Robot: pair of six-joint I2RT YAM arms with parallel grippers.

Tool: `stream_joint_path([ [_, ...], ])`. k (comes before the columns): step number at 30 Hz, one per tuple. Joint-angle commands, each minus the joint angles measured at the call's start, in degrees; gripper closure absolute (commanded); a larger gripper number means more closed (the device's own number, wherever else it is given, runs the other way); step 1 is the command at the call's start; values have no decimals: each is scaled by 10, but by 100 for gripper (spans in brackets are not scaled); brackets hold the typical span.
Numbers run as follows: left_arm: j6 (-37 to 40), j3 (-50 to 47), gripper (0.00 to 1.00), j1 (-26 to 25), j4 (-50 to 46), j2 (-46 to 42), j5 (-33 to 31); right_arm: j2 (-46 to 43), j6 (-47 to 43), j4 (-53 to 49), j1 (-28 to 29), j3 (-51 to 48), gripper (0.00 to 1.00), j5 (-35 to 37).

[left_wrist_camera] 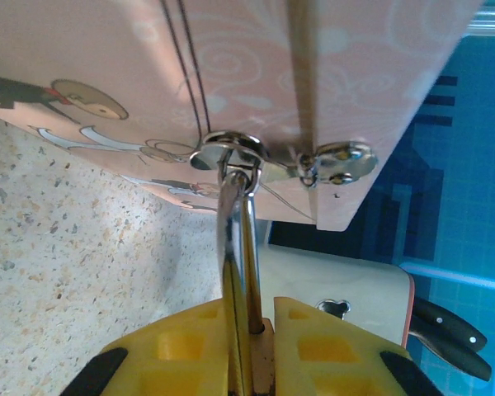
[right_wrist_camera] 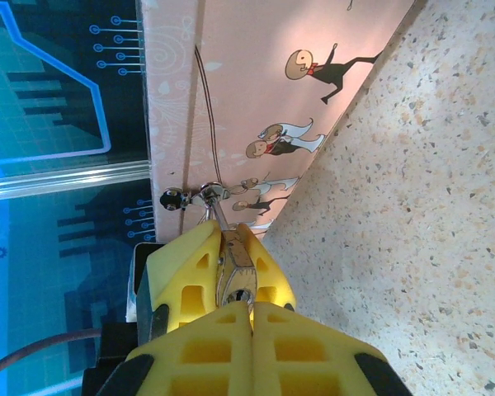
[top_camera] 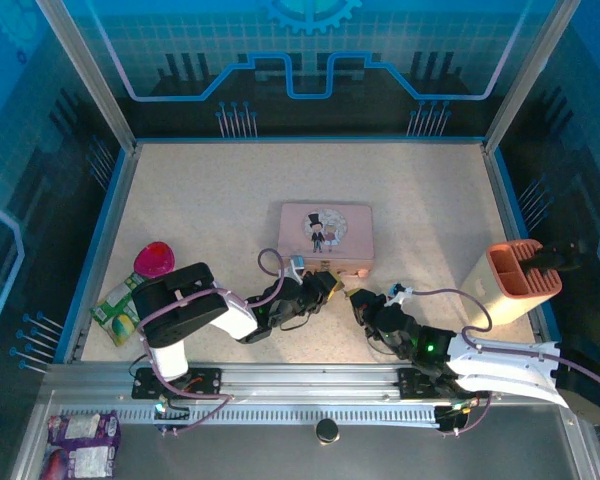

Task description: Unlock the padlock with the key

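The padlock [left_wrist_camera: 241, 247] hangs from the hasp ring [left_wrist_camera: 229, 153]. Its silvery shackle, two slim bright rods, is looped through the ring and runs straight back between the closed jaws of the left gripper [left_wrist_camera: 252, 320], where only a sliver of brass body shows. What looks like the key [right_wrist_camera: 234, 276] – a small flat metal piece with a round hole – sits clamped in the right gripper [right_wrist_camera: 228, 241], its thin end poking forward past the tips.

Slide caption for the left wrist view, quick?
Left gripper shut on the padlock, its silvery shackle looped through the latch ring of the pink tin.
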Motion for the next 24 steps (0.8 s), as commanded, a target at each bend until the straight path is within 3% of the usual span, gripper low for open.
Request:
stream_joint_path([
  [1,19,8,100,-8,76,-34,8,6,11,-5,5,13,100,25],
  [24,14,11,100,-10,79,-29,12,8,13,-5,4,17,100,38],
])
